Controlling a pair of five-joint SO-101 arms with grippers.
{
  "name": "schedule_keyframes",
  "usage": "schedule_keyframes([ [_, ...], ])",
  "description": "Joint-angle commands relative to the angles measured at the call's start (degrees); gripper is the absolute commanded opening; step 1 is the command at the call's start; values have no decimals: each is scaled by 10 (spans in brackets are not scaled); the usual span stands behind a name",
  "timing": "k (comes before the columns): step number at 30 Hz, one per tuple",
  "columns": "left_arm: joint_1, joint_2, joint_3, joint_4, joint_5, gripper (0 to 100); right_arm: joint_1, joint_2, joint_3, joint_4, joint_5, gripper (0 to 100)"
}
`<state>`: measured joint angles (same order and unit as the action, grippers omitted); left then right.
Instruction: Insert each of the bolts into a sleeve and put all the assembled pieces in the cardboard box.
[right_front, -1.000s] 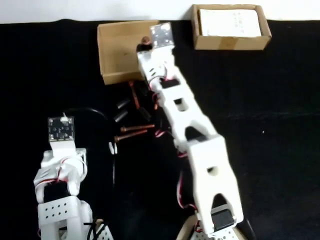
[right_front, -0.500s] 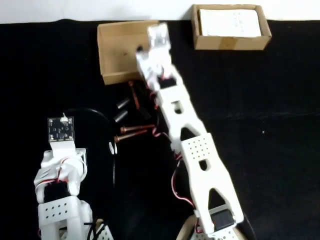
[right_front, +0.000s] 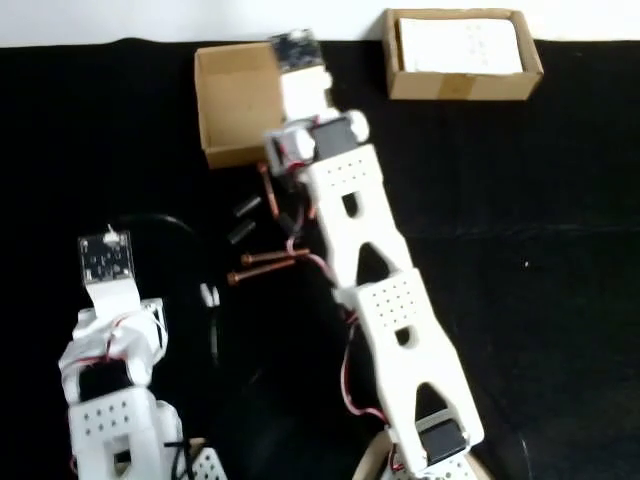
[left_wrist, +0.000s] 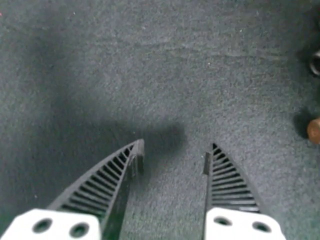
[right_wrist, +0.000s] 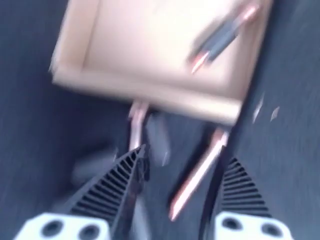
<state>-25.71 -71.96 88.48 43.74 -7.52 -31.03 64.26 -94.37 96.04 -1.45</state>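
Up at 12 o'clock on the table (right_front: 560, 250), I have the right arm (right_front: 385, 300) stretched out long, its wrist over the near right corner of the box (right_front: 232, 100). The right jaws stand wide open with nothing in them. Through that wrist camera I see them hanging over the cloth just outside the box wall, where two bare bolts lie: one bolt (right_wrist: 194, 180) slants between the tips, the other (right_wrist: 136, 125) lies close to one tip. Inside the box one assembled piece (right_wrist: 223, 36), a bolt through a dark sleeve, lies aslant near a corner.

From the high camera, loose parts lie at 6 o'clock of the box: a pair of bolts (right_front: 268, 262) side by side, one more bolt (right_front: 268, 188) nearer the wall, and two sleeves (right_front: 243, 220) between them. A second box (right_front: 460, 85) with paper (right_front: 460, 45) in it sits at 1 o'clock.

Down at 7 o'clock is the left arm (right_front: 110, 400). The left jaws are open too, holding nothing, over bare cloth, with a copper bolt end (left_wrist: 315, 131) off to one side of them.
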Motion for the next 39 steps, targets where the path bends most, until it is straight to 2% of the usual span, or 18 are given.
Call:
schedule_keyframes([
  [1,-3,117,-78,1,1,206,-14,-60,-6,48,18,202],
  [7,-1,426,-255,7,-14,206,-43,-60,82,48,19,202],
  [11,-3,581,-384,86,-10,189,-57,-60,153,48,72,202],
  [15,-3,682,-473,142,-10,173,-59,-59,211,48,98,202],
  [22,-2,728,-518,171,-10,160,-57,-53,260,38,113,202],
  [29,-2,728,-518,171,-10,160,-53,-53,310,-27,115,196],
  [35,-2,728,-517,171,-10,160,-52,-53,355,-81,116,36],
  [39,-2,728,-517,171,-10,160,-52,-53,369,-91,142,8],
])
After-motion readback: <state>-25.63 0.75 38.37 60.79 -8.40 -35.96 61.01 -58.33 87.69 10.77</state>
